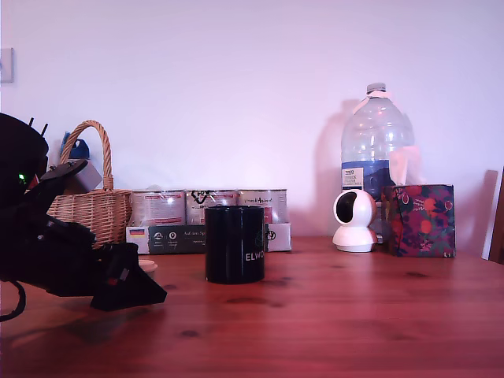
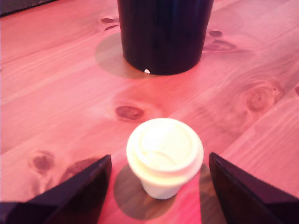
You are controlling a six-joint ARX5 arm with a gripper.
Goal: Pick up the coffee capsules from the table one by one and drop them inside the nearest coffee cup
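Count, both views: one black mug (image 1: pixel 235 244); one beige coffee capsule (image 2: pixel 164 155) in the wrist view, no second one visible; three silver labelled tins (image 1: pixel 209 206) in a row; one flat box (image 1: pixel 208 237) beneath them; one wicker basket (image 1: pixel 89 209); one large water bottle (image 1: pixel 376 153); one white dome camera (image 1: pixel 353 221); one floral-patterned box (image 1: pixel 419 220); one gripper (image 2: pixel 159 186).

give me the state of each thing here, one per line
gripper: open, fingers either side of the capsule, not touching it
beige capsule: upright on the table, wide rim up, ungrasped
black mug: upright; inside not visible
water bottle: upright, capped, partly filled
basket: upright, handle up
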